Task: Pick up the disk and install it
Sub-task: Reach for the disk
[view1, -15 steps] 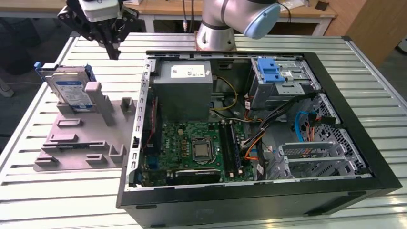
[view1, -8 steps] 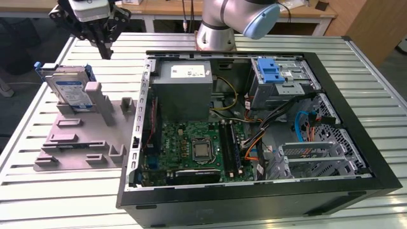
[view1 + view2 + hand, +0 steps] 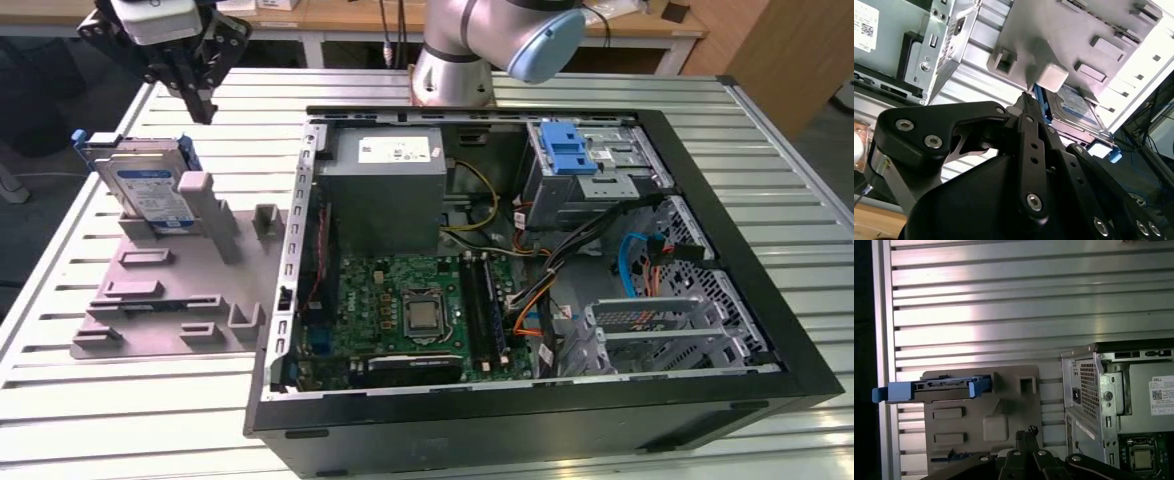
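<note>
Silver blue-railed disk (image 3: pixel 144 188) stands on edge in a grey plastic holder (image 3: pixel 160 300), top exposed for grasping; black gripper (image 3: pixel 203 112) hovers near, fingers together, empty.

The arm (image 3: pixel 497 42) holds its claw (image 3: pixel 203 110) aloft, pointing down, jaws pressed together

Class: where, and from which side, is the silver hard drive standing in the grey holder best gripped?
Probably its free top edge, pinched across the two flat faces, coming from above. The silver rectangular hard drive with blue plastic rails stands on edge in the grey plastic holder, whose posts block its lower part.
</note>
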You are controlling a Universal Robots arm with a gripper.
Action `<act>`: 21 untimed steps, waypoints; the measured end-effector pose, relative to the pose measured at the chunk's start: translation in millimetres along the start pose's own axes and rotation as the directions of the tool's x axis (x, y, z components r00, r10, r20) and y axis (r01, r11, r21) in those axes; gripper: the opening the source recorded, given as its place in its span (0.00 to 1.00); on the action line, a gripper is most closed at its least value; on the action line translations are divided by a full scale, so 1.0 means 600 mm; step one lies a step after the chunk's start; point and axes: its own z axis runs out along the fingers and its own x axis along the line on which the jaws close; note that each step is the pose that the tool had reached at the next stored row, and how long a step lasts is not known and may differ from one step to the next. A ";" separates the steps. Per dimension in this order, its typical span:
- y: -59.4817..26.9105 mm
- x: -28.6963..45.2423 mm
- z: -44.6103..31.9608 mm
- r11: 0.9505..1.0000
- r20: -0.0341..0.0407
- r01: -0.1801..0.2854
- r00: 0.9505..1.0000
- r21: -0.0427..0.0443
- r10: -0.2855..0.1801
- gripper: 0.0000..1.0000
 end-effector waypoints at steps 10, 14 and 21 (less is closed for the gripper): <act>0.003 0.034 0.002 1.000 0.000 0.000 1.000 0.000 0.000 0.11; 0.004 0.045 0.003 1.000 0.000 0.000 1.000 0.000 0.000 0.11; 0.006 0.067 0.004 1.000 0.000 0.000 1.000 0.000 0.000 0.11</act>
